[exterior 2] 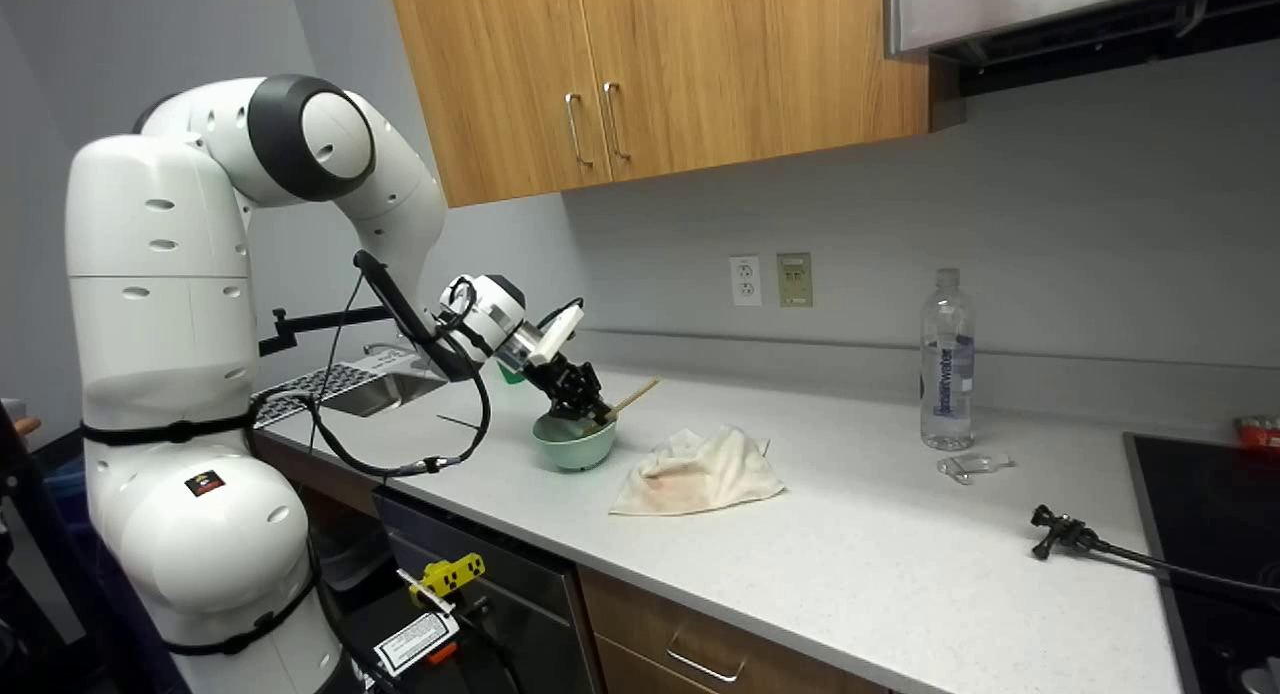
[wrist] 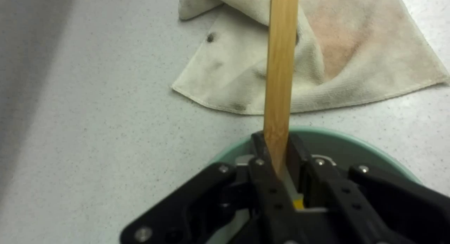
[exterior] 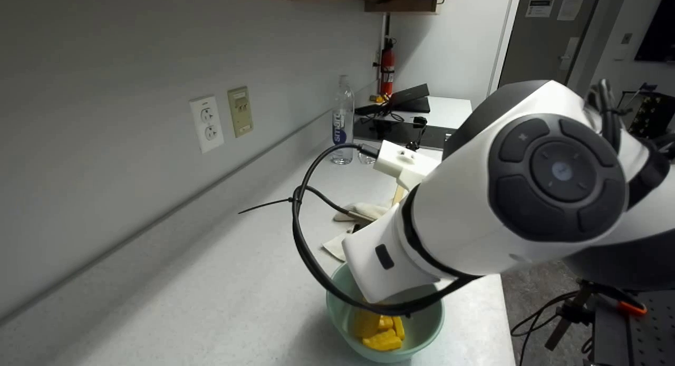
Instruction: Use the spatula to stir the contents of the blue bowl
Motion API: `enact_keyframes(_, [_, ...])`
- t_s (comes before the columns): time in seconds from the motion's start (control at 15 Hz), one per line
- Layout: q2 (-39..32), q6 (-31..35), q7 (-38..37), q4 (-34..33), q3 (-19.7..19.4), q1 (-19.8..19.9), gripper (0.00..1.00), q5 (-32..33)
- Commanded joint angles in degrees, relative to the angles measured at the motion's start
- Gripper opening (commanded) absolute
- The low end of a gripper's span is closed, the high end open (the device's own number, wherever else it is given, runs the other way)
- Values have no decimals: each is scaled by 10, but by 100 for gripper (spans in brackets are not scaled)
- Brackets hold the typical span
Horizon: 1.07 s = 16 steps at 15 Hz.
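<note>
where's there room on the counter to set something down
The counter is bare between the cloth and the bottle, and between the bowl and the wall. Crowded around the bowl: tool gripping spatula, cloth close by.

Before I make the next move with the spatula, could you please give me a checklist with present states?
1. Spatula held: ok, the hand is shut on it.
2. Bowl seated: ok, it rests on the counter.
3. Yellow pieces inside it: ok, several show in an exterior view.
4. Spatula's lower end touching the pieces: cannot tell, it is hidden.
5. Hand not touching the bowl: cannot tell from these views.
6. Cloth apart from the bowl: ok, counter shows between them in the wrist view.
</note>
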State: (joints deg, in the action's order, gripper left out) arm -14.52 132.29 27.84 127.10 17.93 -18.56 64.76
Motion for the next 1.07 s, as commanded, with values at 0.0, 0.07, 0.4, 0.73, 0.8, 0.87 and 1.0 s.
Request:
enact_keyframes(0.0, [26,58,44,9,2,30,5,-46])
enact_keyframes(0.07, [29,70,44,7,0,34,5,-55])
enact_keyframes(0.4, [46,63,30,6,-16,44,5,-45])
enact_keyframes(0.73, [50,61,55,16,-14,44,5,-54])
enact_keyframes(0.8, [52,63,68,21,-11,44,5,-62])
enact_keyframes(0.87, [51,55,68,22,-11,41,5,-56])
enact_keyframes(1.0, [50,48,72,24,-10,37,5,-50])
